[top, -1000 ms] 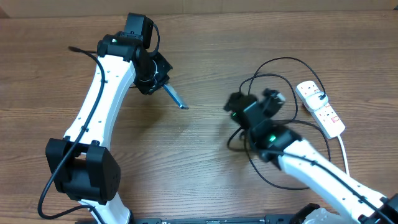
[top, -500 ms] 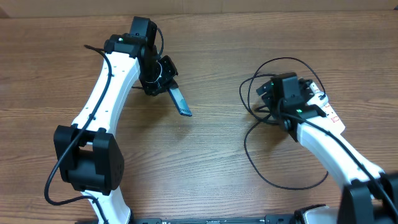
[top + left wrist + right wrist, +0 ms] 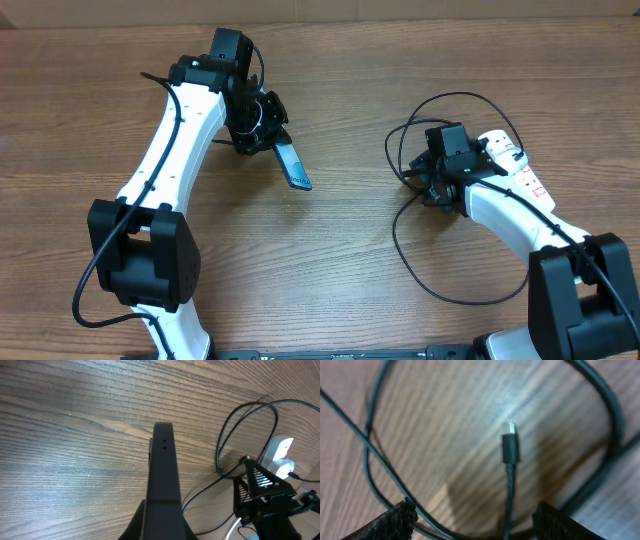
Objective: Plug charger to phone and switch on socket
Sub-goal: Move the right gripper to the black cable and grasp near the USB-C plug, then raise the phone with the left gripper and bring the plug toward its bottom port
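My left gripper (image 3: 265, 128) is shut on the phone (image 3: 292, 165) and holds it edge-on above the table. In the left wrist view the phone's dark edge (image 3: 163, 467) points away from the left gripper (image 3: 162, 527). The charger is a black cable in loose loops (image 3: 450, 270) on the right. Its connector tip (image 3: 510, 442) lies on the wood. My right gripper (image 3: 428, 185) is open and low over the loops. In the right wrist view its fingers (image 3: 477, 522) straddle the cable just behind the tip. The white socket strip (image 3: 520, 172) lies at the far right, partly under my right arm.
The wooden table (image 3: 320, 280) carries both arms. More cable loops (image 3: 245, 435) and a white plug (image 3: 277, 452) show in the left wrist view, beside my right arm's black wrist (image 3: 265, 495). The socket's white cord (image 3: 553, 245) runs toward the front edge.
My right arm has moved a little right and down, low over the cable loops beside the socket. My left gripper has shifted slightly right with the phone in it.
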`<action>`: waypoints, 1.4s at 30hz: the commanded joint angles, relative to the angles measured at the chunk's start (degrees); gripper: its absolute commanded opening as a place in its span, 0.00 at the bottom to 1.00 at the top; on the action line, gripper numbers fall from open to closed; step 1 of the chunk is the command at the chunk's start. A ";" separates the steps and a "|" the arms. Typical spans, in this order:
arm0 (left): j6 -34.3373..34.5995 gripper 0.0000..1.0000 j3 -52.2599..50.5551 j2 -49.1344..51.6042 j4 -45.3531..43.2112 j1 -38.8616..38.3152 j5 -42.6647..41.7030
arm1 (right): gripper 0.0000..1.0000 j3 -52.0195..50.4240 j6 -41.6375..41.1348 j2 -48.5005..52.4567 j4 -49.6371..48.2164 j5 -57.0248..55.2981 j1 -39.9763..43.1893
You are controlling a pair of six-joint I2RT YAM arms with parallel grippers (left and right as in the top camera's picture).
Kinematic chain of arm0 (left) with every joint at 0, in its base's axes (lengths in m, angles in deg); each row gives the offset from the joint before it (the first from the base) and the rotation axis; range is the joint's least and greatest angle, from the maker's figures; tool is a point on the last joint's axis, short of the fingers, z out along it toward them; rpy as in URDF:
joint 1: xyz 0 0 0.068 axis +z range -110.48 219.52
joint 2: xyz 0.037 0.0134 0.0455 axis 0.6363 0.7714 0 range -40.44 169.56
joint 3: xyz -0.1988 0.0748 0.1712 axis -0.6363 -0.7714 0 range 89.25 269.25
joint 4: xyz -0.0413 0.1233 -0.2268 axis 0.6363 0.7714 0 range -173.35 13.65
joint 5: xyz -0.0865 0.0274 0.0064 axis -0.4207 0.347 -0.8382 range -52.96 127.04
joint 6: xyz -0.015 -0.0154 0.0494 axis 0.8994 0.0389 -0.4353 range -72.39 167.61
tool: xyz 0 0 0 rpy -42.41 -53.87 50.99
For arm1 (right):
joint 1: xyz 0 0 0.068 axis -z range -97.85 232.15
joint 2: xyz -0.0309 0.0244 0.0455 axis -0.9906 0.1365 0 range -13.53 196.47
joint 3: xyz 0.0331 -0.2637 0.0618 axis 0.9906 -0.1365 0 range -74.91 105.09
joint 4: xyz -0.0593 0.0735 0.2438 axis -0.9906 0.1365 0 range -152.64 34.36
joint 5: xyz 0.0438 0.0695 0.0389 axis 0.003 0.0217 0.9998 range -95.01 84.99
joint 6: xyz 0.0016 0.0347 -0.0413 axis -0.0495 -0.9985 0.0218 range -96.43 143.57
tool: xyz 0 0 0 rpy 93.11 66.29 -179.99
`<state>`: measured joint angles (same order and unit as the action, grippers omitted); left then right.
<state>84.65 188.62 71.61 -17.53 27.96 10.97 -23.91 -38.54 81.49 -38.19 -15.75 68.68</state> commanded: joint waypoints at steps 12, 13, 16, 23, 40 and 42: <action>-2.38 0.04 0.11 0.33 -0.04 -0.22 -1.86 | 0.56 1.20 2.38 7.06 -1.66 -0.42 0.37; -2.38 0.04 0.11 0.33 -0.04 -0.22 -1.88 | 0.52 1.20 2.40 7.04 -1.62 -0.04 0.37; -2.36 0.04 0.11 0.33 -0.04 -0.22 -1.88 | 0.42 1.22 2.40 6.78 -1.14 2.38 0.37; -2.36 0.04 0.11 0.33 -0.07 -0.22 -1.88 | 0.18 1.22 2.47 6.78 0.35 3.67 0.37; -3.82 0.04 0.11 0.33 -3.23 -0.70 -2.91 | 0.04 19.15 26.80 -16.26 30.40 20.70 -3.28; -5.66 0.04 0.11 0.48 -5.75 -0.68 -6.95 | 0.04 19.08 28.81 -19.47 35.17 24.33 -4.98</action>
<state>82.50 188.60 71.61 -21.66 27.86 9.66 -4.83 -15.67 64.86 -6.10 0.18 65.62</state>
